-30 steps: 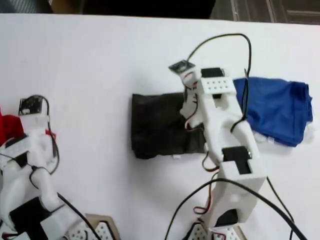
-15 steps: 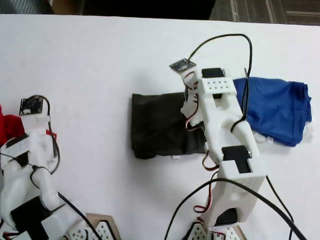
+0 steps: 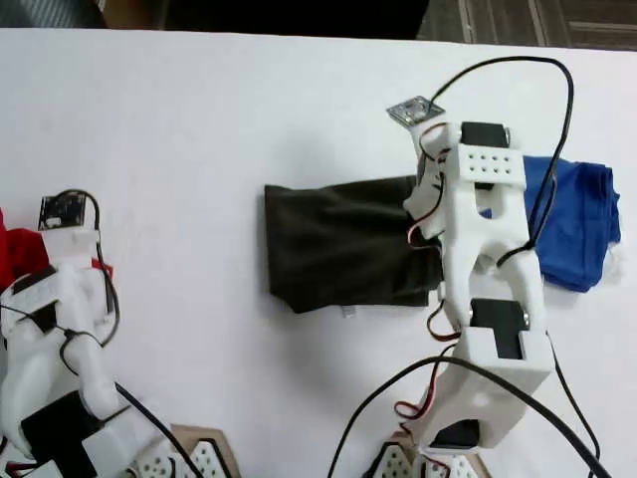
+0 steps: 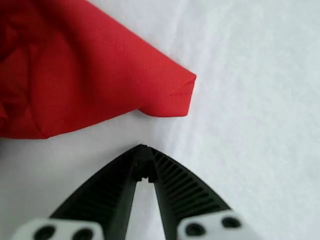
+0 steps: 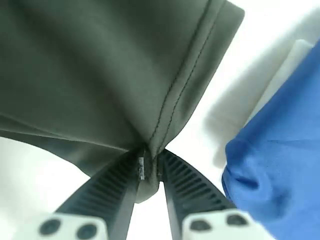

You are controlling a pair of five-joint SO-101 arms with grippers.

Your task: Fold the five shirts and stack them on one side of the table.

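Clearly the right gripper (image 5: 148, 162) is the one at work: its jaws are clamped together on a stitched edge of the dark shirt (image 5: 100, 75), a pinch of cloth bunched between the tips. From that pinch the shirt spreads out ahead of the fingertips and, in the high view, lies flat on the table (image 3: 199, 119) as a rough rectangle, with its long axis running from the gripper across toward the left arm's side. The blue shirt (image 5: 280, 165) sits folded just beside the gripper on the opposite flank, close to the held edge but apart from it, so a pull that way would probably carry the dark cloth onto or against the blue. The left gripper (image 4: 144, 150) is closed on nothing, tips together just above the bare table, with a corner of the red shirt (image 4: 75, 75) a little ahead of its tips and not touching them. It is well apart from the dark shirt, so the right arm is plainly the nearer one for whatever fold or drag follows.
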